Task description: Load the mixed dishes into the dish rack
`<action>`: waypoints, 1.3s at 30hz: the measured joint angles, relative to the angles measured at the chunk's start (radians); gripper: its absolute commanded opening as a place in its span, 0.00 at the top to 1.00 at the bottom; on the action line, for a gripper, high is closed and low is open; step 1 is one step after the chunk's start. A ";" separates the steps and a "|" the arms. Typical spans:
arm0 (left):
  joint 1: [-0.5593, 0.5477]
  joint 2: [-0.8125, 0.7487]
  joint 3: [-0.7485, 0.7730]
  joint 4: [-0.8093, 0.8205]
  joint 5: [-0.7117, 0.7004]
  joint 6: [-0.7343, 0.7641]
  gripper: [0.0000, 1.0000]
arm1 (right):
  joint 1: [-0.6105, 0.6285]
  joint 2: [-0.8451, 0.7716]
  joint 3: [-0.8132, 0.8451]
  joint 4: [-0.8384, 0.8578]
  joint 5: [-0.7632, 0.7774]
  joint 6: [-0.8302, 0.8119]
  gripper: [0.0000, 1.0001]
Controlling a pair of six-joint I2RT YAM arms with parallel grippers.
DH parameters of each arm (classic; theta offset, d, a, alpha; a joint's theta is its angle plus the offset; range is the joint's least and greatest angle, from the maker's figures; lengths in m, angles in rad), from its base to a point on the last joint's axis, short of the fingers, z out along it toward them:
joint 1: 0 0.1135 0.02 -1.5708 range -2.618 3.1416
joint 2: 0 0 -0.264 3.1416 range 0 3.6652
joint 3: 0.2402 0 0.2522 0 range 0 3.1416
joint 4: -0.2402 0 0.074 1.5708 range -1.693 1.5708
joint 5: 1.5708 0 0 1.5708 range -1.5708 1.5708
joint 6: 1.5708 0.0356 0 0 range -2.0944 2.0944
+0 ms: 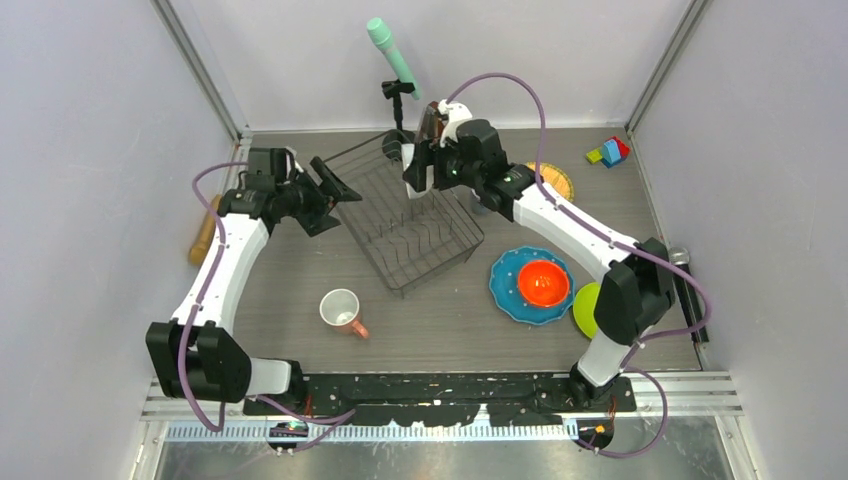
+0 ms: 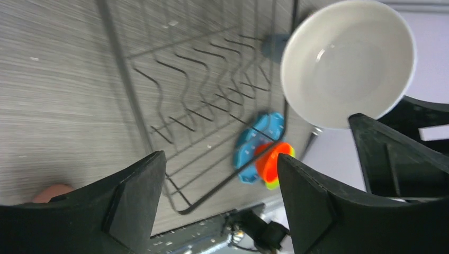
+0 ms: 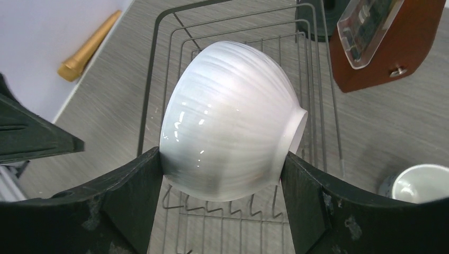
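Right fingers (image 3: 127, 211) clasping white bowl (image 3: 233, 119), over rack (image 1: 412, 243)

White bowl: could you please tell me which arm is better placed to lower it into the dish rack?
Right. The right fingers hold the white bowl above the dish rack; the left fingers stand open and empty at the rack's left side.

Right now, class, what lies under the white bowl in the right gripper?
Under the white bowl lies the dish rack: wire floor and prongs show around the bowl. The stretch directly beneath is hidden.
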 measured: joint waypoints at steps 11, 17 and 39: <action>0.000 0.008 0.011 -0.105 -0.290 0.112 0.17 | 0.006 0.198 0.241 -0.097 -0.032 -0.214 1.00; 0.000 0.050 -0.068 -0.039 -0.341 0.085 0.20 | 0.044 0.333 0.409 -0.186 0.032 -0.386 1.00; 0.087 -0.082 -0.179 -0.008 -0.389 0.065 0.21 | 0.151 0.778 0.793 -0.283 0.376 -0.890 1.00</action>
